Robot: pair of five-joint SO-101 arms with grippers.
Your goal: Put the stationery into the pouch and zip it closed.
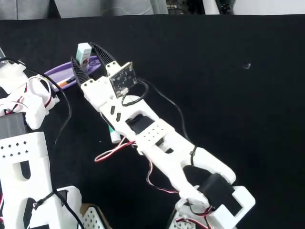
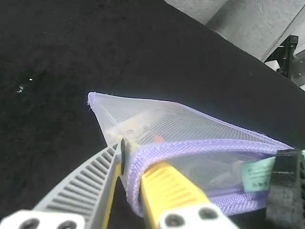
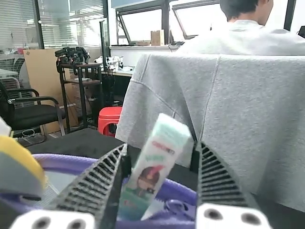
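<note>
A purple-rimmed mesh pouch (image 2: 190, 124) is held up above the black table, at the far left in the high view (image 1: 62, 72). My left gripper (image 2: 131, 157) is shut on the pouch's rim, one grey and one yellow finger pinching it. A small white-and-green eraser box (image 3: 155, 167) stands tilted over the pouch's mouth (image 1: 84, 52). My right gripper (image 3: 159, 152) is open around the eraser, which leans on one black finger with a gap to the other. Some items show faintly through the mesh.
A green-and-white pen-like item (image 1: 113, 135) lies on the table under the right arm. Red and black cables (image 1: 114, 150) trail beside it. The table's right half (image 1: 238, 95) is bare black cloth.
</note>
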